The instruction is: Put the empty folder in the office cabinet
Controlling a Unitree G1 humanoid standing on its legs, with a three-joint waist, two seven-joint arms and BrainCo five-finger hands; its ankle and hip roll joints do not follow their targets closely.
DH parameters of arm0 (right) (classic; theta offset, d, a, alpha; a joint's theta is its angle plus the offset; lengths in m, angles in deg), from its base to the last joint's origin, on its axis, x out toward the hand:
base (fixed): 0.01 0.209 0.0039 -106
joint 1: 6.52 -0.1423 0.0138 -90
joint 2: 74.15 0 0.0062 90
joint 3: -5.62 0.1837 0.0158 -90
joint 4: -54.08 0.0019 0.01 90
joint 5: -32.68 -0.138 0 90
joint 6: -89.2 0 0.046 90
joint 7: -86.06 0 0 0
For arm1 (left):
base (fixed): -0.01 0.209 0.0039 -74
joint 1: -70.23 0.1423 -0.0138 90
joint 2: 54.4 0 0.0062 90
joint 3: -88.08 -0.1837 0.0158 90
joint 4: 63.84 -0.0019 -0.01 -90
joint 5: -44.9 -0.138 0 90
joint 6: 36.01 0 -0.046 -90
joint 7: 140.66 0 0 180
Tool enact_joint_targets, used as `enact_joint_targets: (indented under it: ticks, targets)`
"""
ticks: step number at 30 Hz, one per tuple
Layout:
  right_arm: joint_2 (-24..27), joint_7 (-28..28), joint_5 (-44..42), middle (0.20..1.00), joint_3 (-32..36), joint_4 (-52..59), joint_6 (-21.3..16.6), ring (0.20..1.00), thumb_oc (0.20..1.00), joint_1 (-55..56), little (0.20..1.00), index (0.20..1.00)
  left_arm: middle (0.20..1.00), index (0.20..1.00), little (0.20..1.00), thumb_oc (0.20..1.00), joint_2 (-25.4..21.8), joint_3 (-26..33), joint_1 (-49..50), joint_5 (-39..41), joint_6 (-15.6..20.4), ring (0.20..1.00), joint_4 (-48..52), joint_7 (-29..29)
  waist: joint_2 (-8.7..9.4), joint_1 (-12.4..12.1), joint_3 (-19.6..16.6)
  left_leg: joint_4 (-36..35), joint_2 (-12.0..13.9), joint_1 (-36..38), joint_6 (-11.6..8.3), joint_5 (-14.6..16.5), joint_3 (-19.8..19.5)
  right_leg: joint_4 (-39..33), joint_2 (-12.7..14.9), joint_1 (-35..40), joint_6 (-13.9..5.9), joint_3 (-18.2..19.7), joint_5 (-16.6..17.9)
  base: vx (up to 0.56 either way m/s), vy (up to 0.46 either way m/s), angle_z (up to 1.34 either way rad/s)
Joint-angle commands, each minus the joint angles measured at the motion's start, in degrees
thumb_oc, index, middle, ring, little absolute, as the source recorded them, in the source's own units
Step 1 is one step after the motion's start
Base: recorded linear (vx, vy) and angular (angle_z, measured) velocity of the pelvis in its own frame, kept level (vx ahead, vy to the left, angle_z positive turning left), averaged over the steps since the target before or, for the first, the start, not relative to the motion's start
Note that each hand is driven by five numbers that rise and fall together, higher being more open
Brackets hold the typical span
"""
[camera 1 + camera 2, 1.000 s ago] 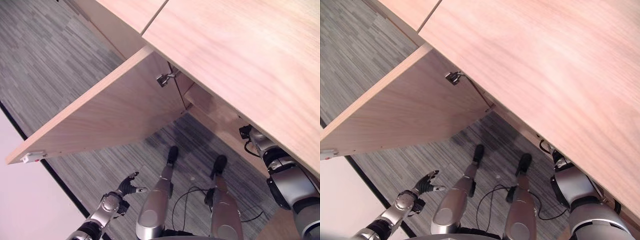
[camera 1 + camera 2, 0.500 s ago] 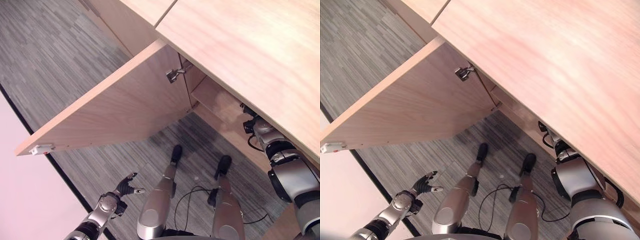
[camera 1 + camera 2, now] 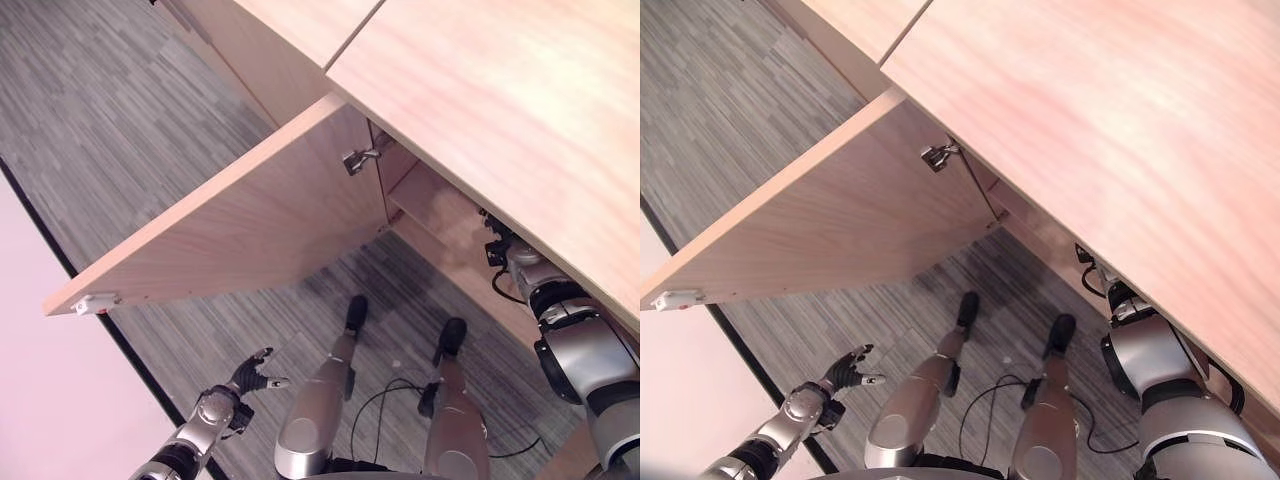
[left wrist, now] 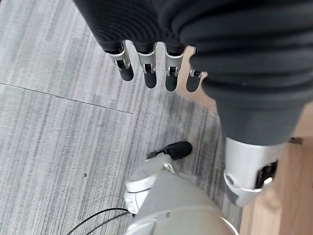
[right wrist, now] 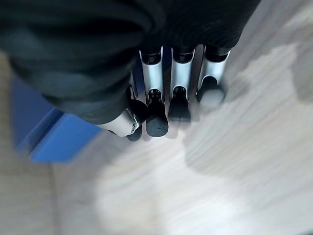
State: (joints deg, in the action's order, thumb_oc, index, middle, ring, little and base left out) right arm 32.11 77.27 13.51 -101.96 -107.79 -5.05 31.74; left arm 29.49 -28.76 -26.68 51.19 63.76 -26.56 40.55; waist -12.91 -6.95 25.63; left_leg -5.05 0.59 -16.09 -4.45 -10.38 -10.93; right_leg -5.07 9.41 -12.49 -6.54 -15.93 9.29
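Looking down, I see the cabinet (image 3: 470,80) with its door (image 3: 240,230) swung wide. My right hand (image 5: 166,98) is beside the blue folder (image 5: 54,132) inside it. My left hand (image 3: 252,374) hangs loose over the floor (image 3: 90,110).

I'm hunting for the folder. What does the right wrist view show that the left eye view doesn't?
Right wrist view: the right hand, with a blue object, perhaps the folder, beside it. Left eye view: the open cabinet door, its hinge, grey carpet, and the open left hand. Both: the light wood of the cabinet.
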Motion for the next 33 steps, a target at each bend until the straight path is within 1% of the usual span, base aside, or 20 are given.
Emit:
enact_joint_targets:
  ticks: [1, 5, 6, 7, 10, 12, 13, 17, 19, 20, 22, 24, 26, 28, 33]
  targets:
    - [5.06, -2.21, -4.14, 1.000, 1.62, 0.67, -3.67, 1.000, 1.000, -1.76, 1.000, 1.000, 1.000, 1.000, 1.000, 1.000, -0.54, -2.36, 1.60, -1.07, -0.25, 1.000, -5.72, 0.40, 6.00, -0.39, -8.89, 1.03, 0.48, 2.76, -0.84, 6.77, 3.61, 5.02, 2.94, 2.80, -3.70, 4.03, -7.69, 0.09, 0.043, -0.16]
    - [0.14, -0.15, -3.72, 1.000, 2.59, 4.38, -4.19, 1.000, 1.000, 6.41, 1.000, 1.000, 1.000, 1.000, 1.000, 1.000, 0.04, -0.26, 2.62, -2.36, -0.65, 1.000, -7.59, 0.67, 7.71, 0.59, -10.61, 1.16, 0.32, 5.02, -0.14, 7.99, 4.49, 4.52, 3.23, 4.86, -4.00, 4.56, -7.37, 0.09, 0.042, -0.18]
    - [0.05, -0.21, -3.68, 1.000, 2.64, 4.54, -4.16, 1.000, 1.000, 6.62, 1.000, 1.000, 1.000, 1.000, 1.000, 1.000, -0.02, -0.26, 2.74, -2.39, -0.64, 1.000, -7.58, 0.67, 7.79, 0.59, -10.64, 1.14, 0.30, 5.12, -0.12, 8.02, 4.52, 4.48, 3.25, 4.96, -4.02, 4.58, -7.38, 0.11, 0.063, -0.24]
    - [-3.11, 0.63, -3.22, 1.000, 3.16, 6.67, -4.22, 1.000, 1.000, 11.46, 1.000, 1.000, 1.000, 1.000, 1.000, 1.000, 0.38, 1.24, 3.22, -2.92, -0.90, 1.000, -8.58, 0.56, 8.64, 1.33, -11.68, 1.20, 0.26, 6.42, 0.27, 8.71, 4.98, 4.26, 3.47, 5.97, -4.19, 4.98, -7.18, 0.10, 0.053, -0.21]
    - [-6.39, 1.69, -2.29, 1.000, 3.69, 9.62, -4.26, 1.000, 1.000, 18.09, 1.000, 1.000, 1.000, 1.000, 1.000, 1.000, 0.66, 3.45, 4.09, -3.76, -1.20, 1.000, -9.76, 0.58, 9.66, 2.24, -13.35, 1.20, 0.32, 8.19, 0.69, 9.52, 5.82, 3.93, 3.68, 7.41, -4.44, 5.36, -6.88, 0.12, 0.054, -0.15]
    - [-7.28, 2.15, -1.83, 1.000, 3.78, 10.33, -4.19, 1.000, 1.000, 20.23, 1.000, 1.000, 1.000, 1.000, 1.000, 1.000, 0.67, 4.09, 4.40, -4.12, -1.32, 1.000, -10.23, 0.60, 9.94, 2.44, -13.92, 1.20, 0.29, 8.80, 0.82, 9.76, 6.02, 3.89, 3.76, 7.79, -4.44, 5.48, -6.83, 0.09, 0.028, -0.19]
    - [-8.63, 2.87, -0.13, 1.000, 3.43, 12.61, -3.98, 1.000, 1.000, 24.12, 1.000, 1.000, 1.000, 1.000, 1.000, 1.000, 0.51, 5.46, 4.95, -5.19, -1.52, 1.000, -10.99, 0.61, 10.50, 2.94, -14.93, 1.13, 0.22, 9.95, 1.02, 10.22, 6.52, 3.83, 3.88, 8.61, -4.62, 5.58, -6.68, 0.09, 0.047, -0.20]
    - [-11.06, 4.21, 1.38, 1.000, 3.80, 16.25, -3.57, 1.000, 1.000, 31.48, 1.000, 1.000, 1.000, 1.000, 1.000, 1.000, 0.24, 7.95, 6.41, -6.55, -1.77, 1.000, -12.43, 0.49, 11.28, 3.94, -17.08, 0.95, 0.10, 12.24, 1.28, 11.12, 7.47, 3.69, 4.21, 10.14, -4.94, 6.09, -6.32, 0.09, 0.051, -0.08]
    - [-11.60, 4.64, 1.68, 1.000, 3.90, 16.63, -3.46, 1.000, 1.000, 32.99, 1.000, 1.000, 1.000, 1.000, 1.000, 1.000, 0.22, 8.41, 6.68, -6.97, -1.90, 1.000, -12.81, 0.51, 11.46, 4.08, -17.57, 0.91, 0.13, 12.70, 1.29, 11.27, 7.64, 3.54, 4.24, 10.45, -4.99, 6.10, -6.20, 0.06, 0.026, -0.15]
    - [-12.51, 5.42, 2.49, 1.000, 4.06, 16.81, -3.08, 1.000, 1.000, 36.17, 1.000, 1.000, 1.000, 1.000, 1.000, 1.000, 0.19, 9.35, 6.89, -7.69, -2.09, 1.000, -13.64, 0.51, 11.78, 4.46, -18.34, 0.89, 0.08, 13.53, 1.43, 11.66, 7.88, 3.69, 4.35, 10.94, -5.16, 6.13, -6.11, 0.08, 0.029, -0.11]
    - [-12.86, 5.64, 2.81, 1.000, 4.28, 16.43, -2.86, 1.000, 1.000, 37.26, 1.000, 1.000, 1.000, 1.000, 1.000, 1.000, 0.03, 9.60, 7.03, -7.93, -2.17, 1.000, -13.78, 0.49, 11.95, 4.60, -18.76, 0.87, -0.01, 13.99, 1.47, 11.79, 7.94, 3.73, 4.40, 11.38, -5.22, 6.21, -6.09, 0.07, 0.032, -0.14]
    - [-14.33, 6.35, 3.46, 1.000, 4.32, 14.36, -2.29, 1.000, 1.000, 39.73, 1.000, 1.000, 1.000, 1.000, 1.000, 1.000, 0.08, 10.39, 6.98, -8.44, -2.57, 1.000, -14.71, 0.25, 12.32, 4.99, -19.81, 0.86, -0.13, 15.20, 1.65, 12.20, 8.22, 4.12, 4.42, 12.03, -5.38, 6.50, -6.06, 0.06, 0.056, -0.10]
    - [-16.19, 6.98, 5.93, 1.000, 3.86, 9.49, -1.04, 1.000, 1.000, 42.42, 1.000, 1.000, 1.000, 1.000, 1.000, 1.000, 0.61, 10.91, 6.31, -9.12, -3.09, 1.000, -16.48, -0.30, 12.83, 5.52, -20.93, 0.83, -0.25, 16.79, 1.88, 12.72, 8.63, 4.61, 4.57, 12.95, -5.51, 6.73, -5.91, 0.07, 0.069, -0.10]
    - [-17.43, 7.30, 10.57, 1.000, 3.13, 4.45, 0.63, 1.000, 1.000, 44.93, 1.000, 1.000, 1.000, 1.000, 1.000, 1.000, 1.49, 11.26, 5.71, -9.32, -3.62, 1.000, -17.79, -0.56, 13.03, 6.02, -22.09, 0.72, -0.41, 18.22, 2.09, 13.16, 8.76, 5.11, 4.88, 13.82, -5.68, 6.52, -5.96, 0.06, 0.080, -0.10]
    - [-18.11, 7.48, 13.13, 1.000, 3.85, 1.47, 1.80, 1.000, 1.000, 47.86, 1.000, 1.000, 1.000, 1.000, 1.000, 1.000, 2.73, 11.24, 5.67, -9.06, -3.80, 1.000, -18.03, -0.40, 13.23, 6.99, -22.54, 0.81, -0.49, 19.48, 2.35, 13.63, 9.57, 5.85, 4.99, 14.28, -5.75, 6.86, -5.91, 0.01, 0.034, -0.07]
